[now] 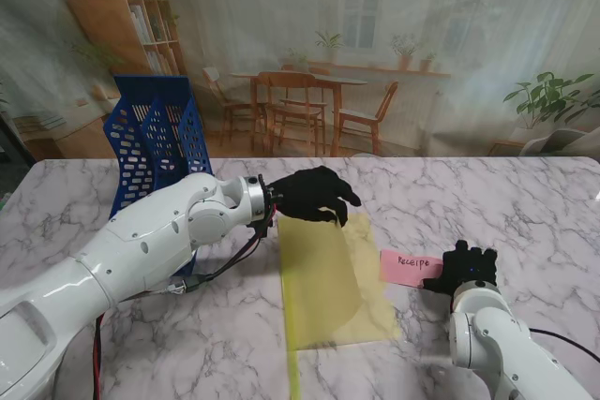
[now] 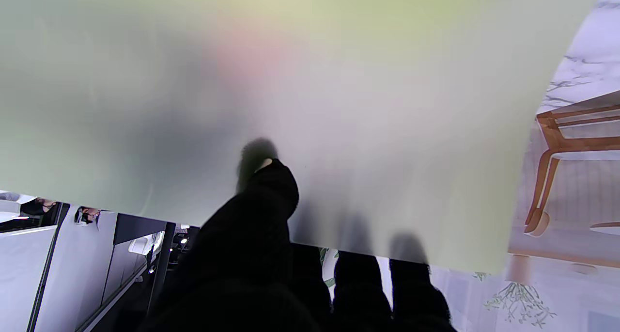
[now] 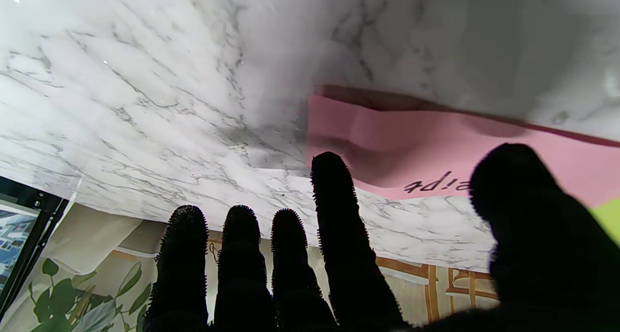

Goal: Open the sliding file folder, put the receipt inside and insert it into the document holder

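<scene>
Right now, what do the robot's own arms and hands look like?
Both arms are glossy white with rounded, bulky shells. The left arm ends in a silver wrist ring, with a black cable looping beneath it and red wiring lower down. The right arm has a thin black cable trailing off. The left hand and right hand are five-fingered, covered in black, fuzzy-textured gloves.

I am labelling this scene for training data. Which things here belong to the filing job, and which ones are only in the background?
For the job:
- folder, far edge gripped by left hand
- receipt, right hand at its edge
- holder, blue, behind the left arm

Not for the job:
- table, only the work surface
- backdrop, printed room picture
</scene>
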Available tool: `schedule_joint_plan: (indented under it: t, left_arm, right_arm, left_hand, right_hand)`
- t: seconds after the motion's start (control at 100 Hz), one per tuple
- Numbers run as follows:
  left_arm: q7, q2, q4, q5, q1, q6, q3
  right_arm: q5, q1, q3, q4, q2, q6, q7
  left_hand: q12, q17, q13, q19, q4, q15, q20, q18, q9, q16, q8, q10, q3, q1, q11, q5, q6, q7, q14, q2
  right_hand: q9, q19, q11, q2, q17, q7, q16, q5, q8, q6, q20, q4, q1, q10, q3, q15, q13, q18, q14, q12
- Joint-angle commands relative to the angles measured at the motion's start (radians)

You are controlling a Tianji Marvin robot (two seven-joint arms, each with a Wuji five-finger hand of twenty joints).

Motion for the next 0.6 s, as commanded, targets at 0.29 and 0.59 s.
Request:
schedule_joint_plan:
  t: [0.29,0.59]
  left_arm:
    - [-0.015,-0.006,0.005,-0.007,-0.009,-0.002,0.007]
    - [-0.009,-0.008,0.011,-0.006,-0.009,-0.002,0.009]
  right_arm:
    - [0.021,0.019,-0.023,0.03,-0.002,0.031,-0.002]
    - [0.045,0.029,-0.037,0.04,-0.002,0.049,0.0]
  left_hand:
    - [0.012,-0.003,0.011,0.023,0.08,0.014,0.012,-0.028,0.014,0.01,0.076,0.002,0.025,0.073,0.003,0.183,-0.044,0.349,-0.01,0.151]
    - [0.013,-0.004,0.013,0.022,0.08,0.014,0.012,-0.027,0.015,0.011,0.076,0.002,0.025,0.073,0.004,0.182,-0.044,0.35,-0.008,0.151]
  right_hand:
    - [-0.009,0.028,0.037,-0.011,0.004,0.1,0.007,-0.019,0.025,-0.038,-0.022,0.001,0.05,0.025,0.073,0.063,-0.014,-0.023,0.012,0.011]
    - [0.037,0.062,0.088,-0.063,0.026,0.313,0.021,-0.01,-0.068,-0.086,-0.044,-0.102,0.196,0.027,0.165,0.109,0.023,-0.015,0.018,0.032]
